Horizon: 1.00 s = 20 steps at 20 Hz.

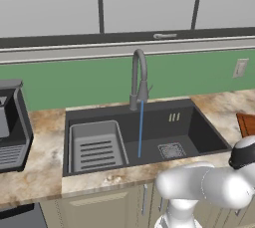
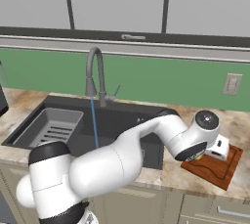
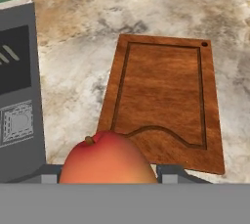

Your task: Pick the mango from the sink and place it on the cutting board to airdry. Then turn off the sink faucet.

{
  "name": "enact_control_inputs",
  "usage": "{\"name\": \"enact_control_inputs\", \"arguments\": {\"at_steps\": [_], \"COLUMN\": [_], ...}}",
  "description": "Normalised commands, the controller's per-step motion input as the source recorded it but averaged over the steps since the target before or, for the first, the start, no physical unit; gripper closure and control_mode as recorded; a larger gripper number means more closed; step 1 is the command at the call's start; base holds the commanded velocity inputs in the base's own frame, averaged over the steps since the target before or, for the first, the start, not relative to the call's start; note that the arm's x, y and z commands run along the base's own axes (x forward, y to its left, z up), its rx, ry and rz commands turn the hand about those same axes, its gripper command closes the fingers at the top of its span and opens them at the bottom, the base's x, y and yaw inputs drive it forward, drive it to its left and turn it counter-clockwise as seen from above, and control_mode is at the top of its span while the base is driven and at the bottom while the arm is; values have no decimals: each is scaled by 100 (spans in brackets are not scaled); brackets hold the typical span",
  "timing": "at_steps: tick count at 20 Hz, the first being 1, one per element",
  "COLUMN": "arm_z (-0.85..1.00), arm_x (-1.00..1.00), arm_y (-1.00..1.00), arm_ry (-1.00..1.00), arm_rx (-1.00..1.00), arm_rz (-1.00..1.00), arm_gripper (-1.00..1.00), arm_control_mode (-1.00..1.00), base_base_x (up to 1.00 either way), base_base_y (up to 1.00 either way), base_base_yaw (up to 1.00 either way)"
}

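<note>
Holding mango (image 3: 106, 158) tight in gripper (image 3: 107, 171), jaws squeezed shut on both sides of fruit. I see it hanging over counter, near edge of cutting board (image 3: 166, 100), not yet over middle. My worry: let go now, round mango could land on rim, roll off onto counter. Going down too fast could squash it. Sink (image 1: 194, 127) biggest holder: has grey rack tray (image 1: 95, 147), drain grate (image 1: 171, 150), water falling in from sink faucet (image 1: 140, 77). Board: nothing on it.
</note>
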Motion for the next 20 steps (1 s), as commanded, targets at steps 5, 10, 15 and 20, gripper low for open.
{"name": "enact_control_inputs", "arguments": {"at_steps": [5, 10, 15, 20], "arm_z": [-9, -3, -18, -22], "arm_x": [24, 22, 18, 10], "arm_y": [0, 0, -4, -11], "arm_ry": [0, 0, 1, 0], "arm_rx": [-1, -1, -2, -4], "arm_rz": [0, 0, 0, 0], "arm_gripper": [100, 100, 100, 100], "arm_control_mode": [-100, -100, -100, -100], "base_base_x": [0, 0, 0, 0], "base_base_y": [0, 0, 0, 0], "base_base_yaw": [0, 0, 0, 0]}}
